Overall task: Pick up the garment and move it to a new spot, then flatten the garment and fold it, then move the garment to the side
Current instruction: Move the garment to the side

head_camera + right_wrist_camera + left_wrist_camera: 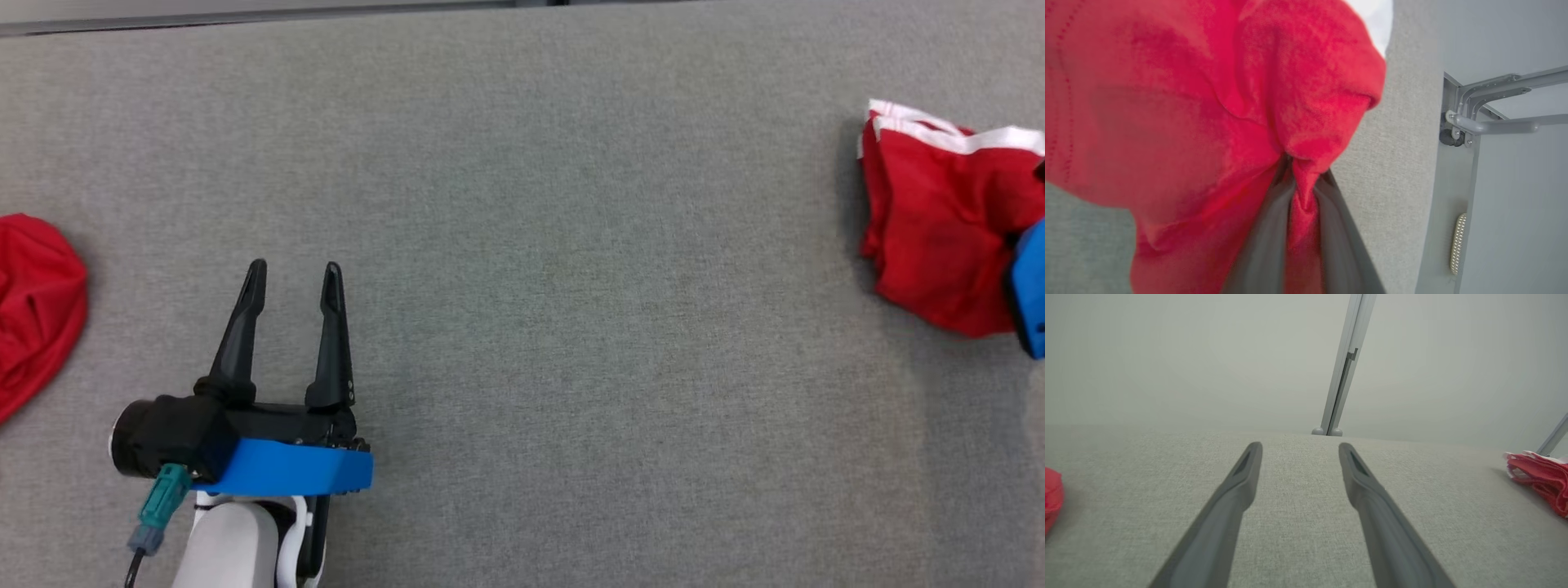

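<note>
Pinching the garment (1208,102), the right hand (1303,179) is nearly closed; left hand (294,282) gapes.

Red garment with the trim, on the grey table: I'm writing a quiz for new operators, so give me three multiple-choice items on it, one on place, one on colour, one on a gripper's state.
1. Where does the trimmed red garment lie in the head view?
A. far right
B. centre
C. bottom edge

2. What colour is its trim?
A. yellow
B. white
C. black

3. How does the right gripper stand?
A. wide open in free air
B. shut on the trimmed red garment
C. shut on nothing

Key:
1 A, it sits at the right edge of the table.
2 B, white bands run along its upper hem.
3 B, the right wrist view shows red cloth pinched between the fingers.
</note>
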Available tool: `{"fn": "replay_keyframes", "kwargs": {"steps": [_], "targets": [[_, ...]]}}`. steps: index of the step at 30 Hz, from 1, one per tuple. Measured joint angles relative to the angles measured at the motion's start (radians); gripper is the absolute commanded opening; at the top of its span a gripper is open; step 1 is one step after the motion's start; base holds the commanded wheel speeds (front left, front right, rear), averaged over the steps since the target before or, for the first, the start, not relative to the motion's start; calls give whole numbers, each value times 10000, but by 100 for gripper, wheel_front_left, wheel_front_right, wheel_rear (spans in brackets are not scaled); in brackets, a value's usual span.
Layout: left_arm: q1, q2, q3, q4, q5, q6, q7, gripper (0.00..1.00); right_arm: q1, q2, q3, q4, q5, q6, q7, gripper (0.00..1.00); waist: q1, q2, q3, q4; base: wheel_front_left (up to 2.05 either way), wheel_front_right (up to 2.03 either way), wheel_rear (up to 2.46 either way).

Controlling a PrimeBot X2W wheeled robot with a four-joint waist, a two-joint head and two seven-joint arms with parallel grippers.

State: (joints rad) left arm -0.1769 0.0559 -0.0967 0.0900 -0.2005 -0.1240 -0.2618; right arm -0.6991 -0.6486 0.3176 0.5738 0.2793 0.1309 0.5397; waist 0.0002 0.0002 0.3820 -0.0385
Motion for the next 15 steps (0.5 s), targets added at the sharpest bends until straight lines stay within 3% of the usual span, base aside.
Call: {"fn": "replay_keyframes", "kwargs": {"steps": [1,2,3,6,12,13,15], "targets": [[0,0,0,0,0,0,0,100,0,0,0,0,0,0,0,0,0,0,0,0,0,0,0],[-135,50,-77,-167,58,-2,-2,100,-260,-552,290,15,-27,0,-205,0,0,0,251,-130,0,0,0],[-135,50,-77,-167,58,-2,-2,100,-260,-552,290,15,-27,0,-205,0,0,0,251,-130,0,0,0],[-356,142,-207,-437,86,-4,0,100,-780,-1367,619,240,-50,0,-1032,0,-1,0,648,-198,0,0,0],[-449,238,-383,-598,121,-17,0,100,-1121,-1440,568,466,-71,0,-1701,0,1,1,904,-104,0,0,0],[-465,276,-401,-596,121,-17,0,100,-1145,-1452,533,545,-134,0,-1868,41,0,1,914,-77,0,0,0],[-470,309,-407,-575,81,-19,0,100,-1168,-1436,449,723,-247,2,-2353,100,0,-1,853,-14,0,0,0]]}}
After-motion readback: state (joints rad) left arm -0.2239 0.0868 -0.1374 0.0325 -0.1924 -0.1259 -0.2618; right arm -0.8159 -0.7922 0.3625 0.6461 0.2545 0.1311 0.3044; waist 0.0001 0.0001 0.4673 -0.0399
